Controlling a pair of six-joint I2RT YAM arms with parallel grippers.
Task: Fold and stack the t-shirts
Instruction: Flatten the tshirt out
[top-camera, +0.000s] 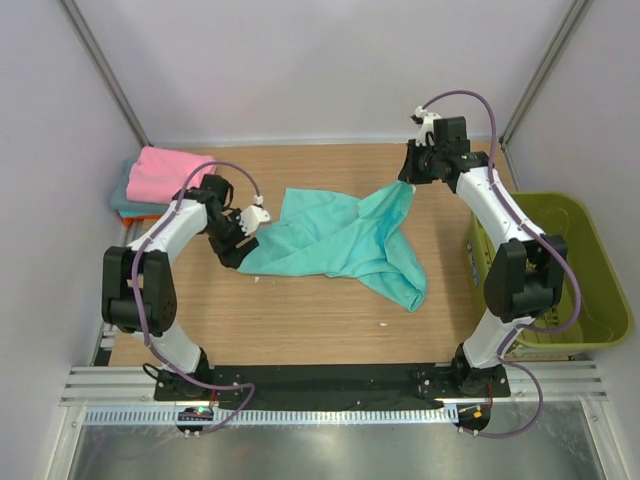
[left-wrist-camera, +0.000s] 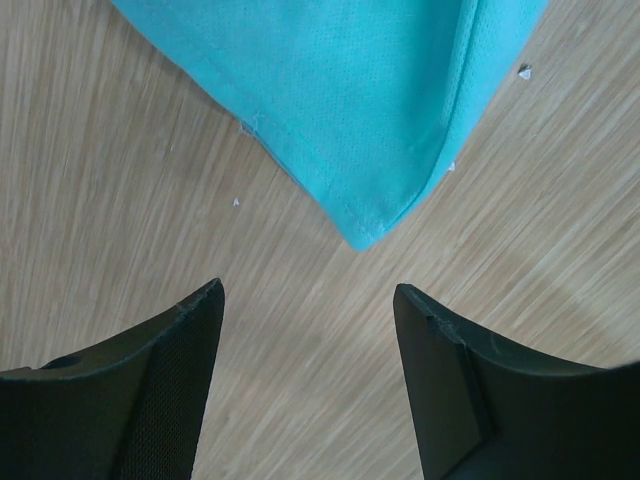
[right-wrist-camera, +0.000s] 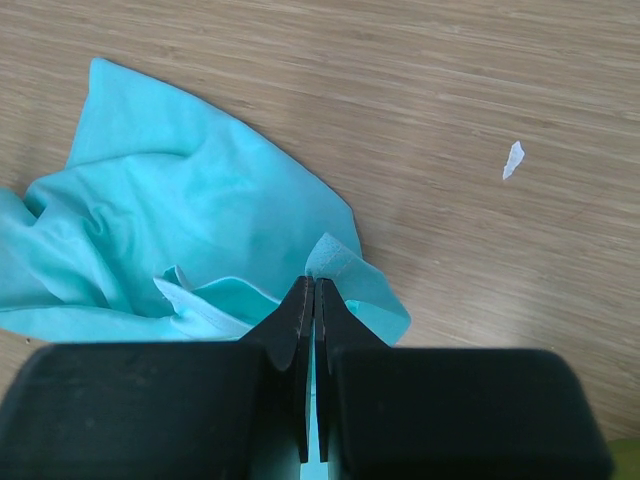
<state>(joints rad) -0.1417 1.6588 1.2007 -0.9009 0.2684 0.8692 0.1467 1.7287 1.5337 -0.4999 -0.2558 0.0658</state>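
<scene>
Right pincer pinches teal t-shirt near basket.

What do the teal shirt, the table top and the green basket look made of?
The teal t-shirt looks like soft matte knit cloth: fine pinhole texture, stitched hem, loose folds. The table top appears to be light wood or wood-look laminate: straight grain lines, low sheen. The basket seems moulded plastic, olive-green and smooth, with rigid walls.
</scene>
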